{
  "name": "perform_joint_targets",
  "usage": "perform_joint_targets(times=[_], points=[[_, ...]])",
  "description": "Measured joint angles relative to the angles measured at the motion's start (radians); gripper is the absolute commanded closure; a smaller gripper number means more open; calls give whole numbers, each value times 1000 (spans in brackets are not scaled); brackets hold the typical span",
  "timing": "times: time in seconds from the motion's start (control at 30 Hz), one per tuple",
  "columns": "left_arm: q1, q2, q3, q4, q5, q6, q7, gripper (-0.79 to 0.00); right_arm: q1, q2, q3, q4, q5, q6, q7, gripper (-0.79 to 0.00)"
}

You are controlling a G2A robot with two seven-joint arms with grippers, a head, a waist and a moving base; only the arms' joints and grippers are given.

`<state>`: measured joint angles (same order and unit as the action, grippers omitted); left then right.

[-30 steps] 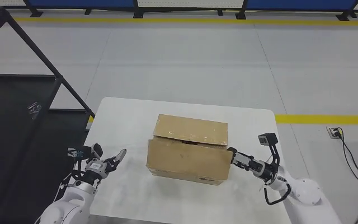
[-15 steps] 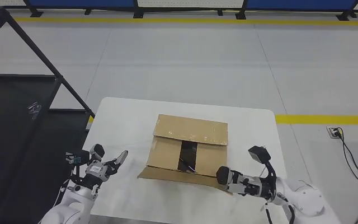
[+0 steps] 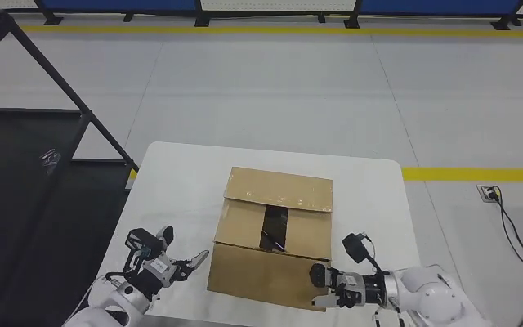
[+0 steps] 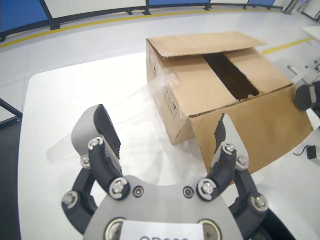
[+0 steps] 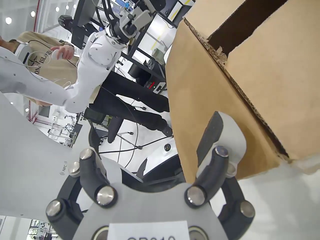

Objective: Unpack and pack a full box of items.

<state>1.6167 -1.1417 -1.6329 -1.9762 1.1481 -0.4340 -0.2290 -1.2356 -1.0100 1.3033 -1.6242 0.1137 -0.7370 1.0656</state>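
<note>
Cardboard box [image 3: 278, 196] on table [image 3: 180, 188], front flap [image 3: 261, 278] folded down, dark gap showing on top | left gripper [image 4: 162, 112] spread, just beside flap's left edge | right gripper [image 3: 319, 288] spread at flap's right corner

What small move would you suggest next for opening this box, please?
Probably bring the open left gripper to the far flap and fold it back: the near flap already hangs down, while the far one still lies over the box.

Brown cardboard box [image 3: 241, 233] upright, near outer flap hanging down, dark gap between inner flaps
</note>
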Motion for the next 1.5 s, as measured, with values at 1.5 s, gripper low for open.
perform_joint_targets(times=[1.5], points=[[-48,3,111,77,171,41,13,-785,196,-68,-140,42,239,698,-497,-785]])
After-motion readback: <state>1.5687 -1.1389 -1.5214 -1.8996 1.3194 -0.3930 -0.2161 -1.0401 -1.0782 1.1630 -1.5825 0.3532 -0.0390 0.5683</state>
